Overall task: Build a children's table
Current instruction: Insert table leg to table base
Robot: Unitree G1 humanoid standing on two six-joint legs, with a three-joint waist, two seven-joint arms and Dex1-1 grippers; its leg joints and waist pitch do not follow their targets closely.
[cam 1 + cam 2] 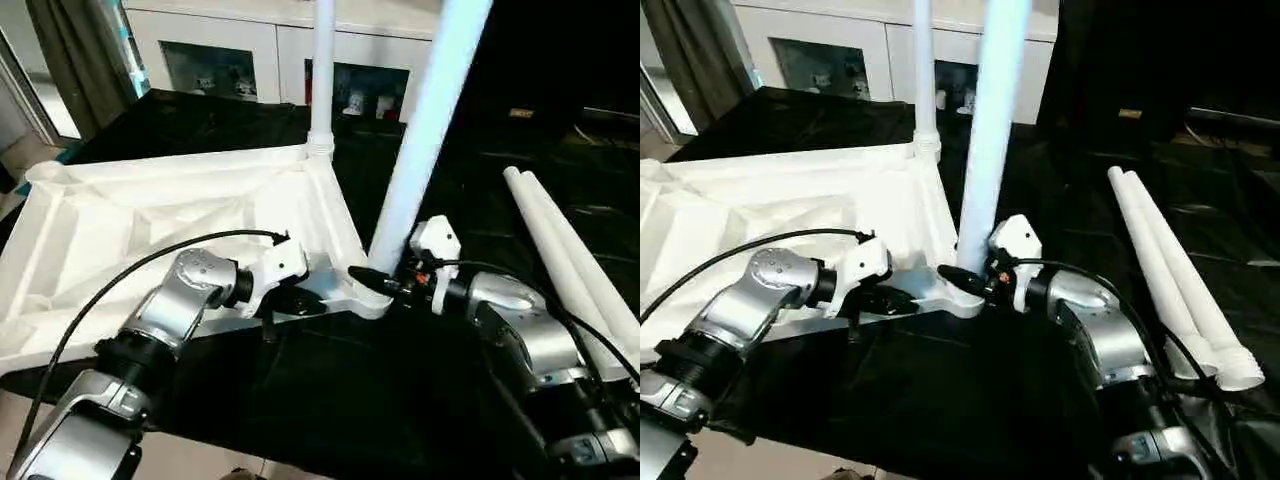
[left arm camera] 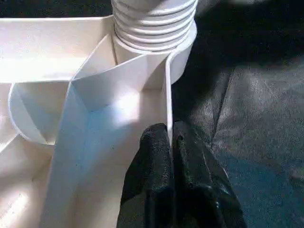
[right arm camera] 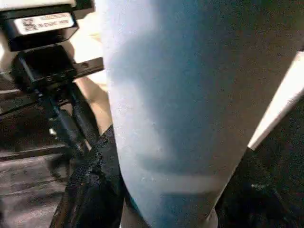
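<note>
Right gripper (image 1: 975,277) clamps tilted leg (image 1: 425,140) seated in near corner socket (image 1: 368,297); beside it, left gripper (image 2: 171,142) pinches tabletop rim wall (image 2: 167,95).

Head pair downward; wrist cameras close, shared corner socket (image 1: 372,296).

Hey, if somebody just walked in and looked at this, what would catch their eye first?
The white leg rising from the near corner of the upside-down tabletop, with the right gripper closed around its base. The left gripper pinches the tabletop's rim beside it. Two spare legs lie on the black cloth at right.
</note>
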